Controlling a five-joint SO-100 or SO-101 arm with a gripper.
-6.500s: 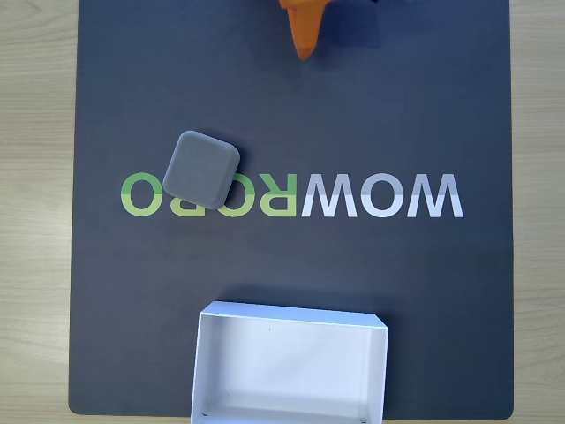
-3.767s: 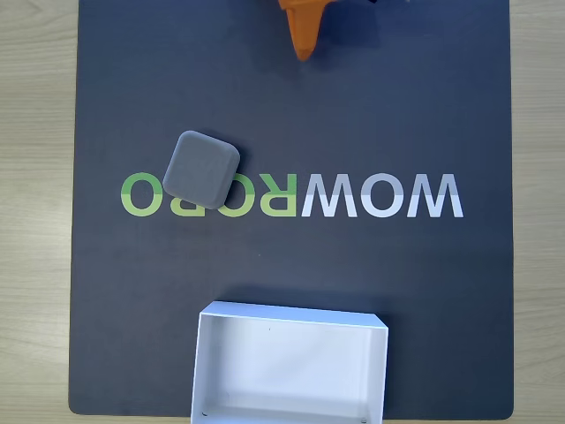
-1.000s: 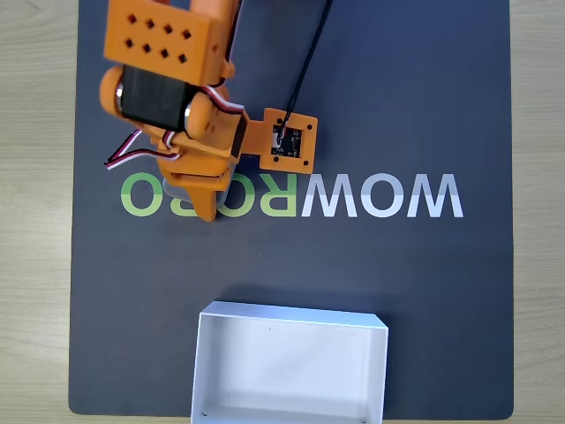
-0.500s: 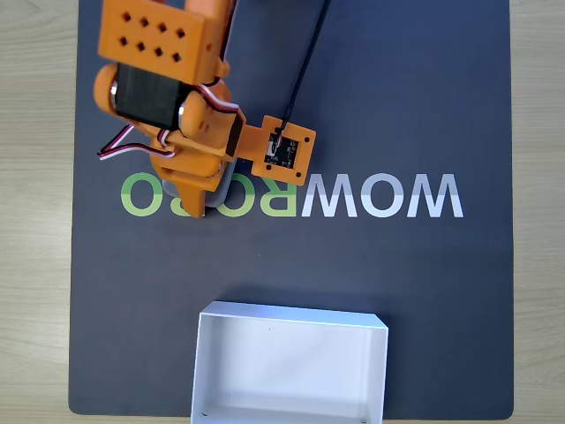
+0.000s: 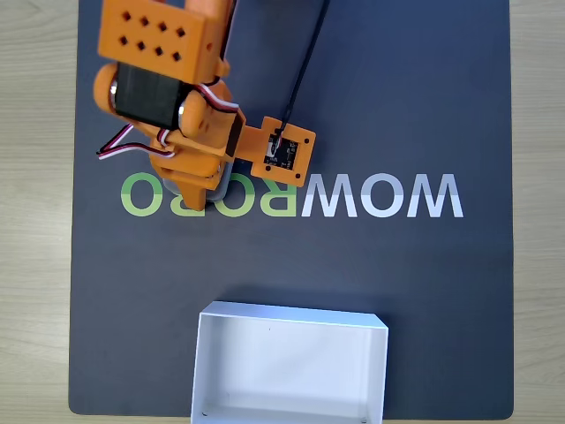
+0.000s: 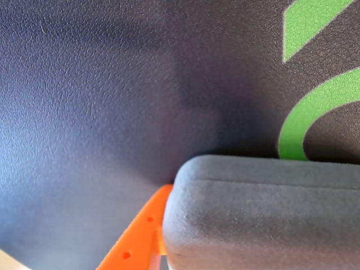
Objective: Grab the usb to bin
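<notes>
Small matte grey rounded square usb (image 6: 264, 216) lay on dark mat (image 5: 415, 106) under orange gripper (image 5: 205, 187). Looked light, stiff, grippy; best pinched across opposite flat edges. Gripper partly open, hold unclear. Far from white cardboard bin (image 5: 201, 371).

Usb (image 5: 226, 179): mostly hidden under the arm in the fixed view (grey sliver visible). Bin (image 5: 201, 371): bottom edge cropped.

Hobby robotics desk, pale wood tabletop (image 5: 35, 177); dark WOWROBO-branded work mat (image 5: 441, 106)
</notes>
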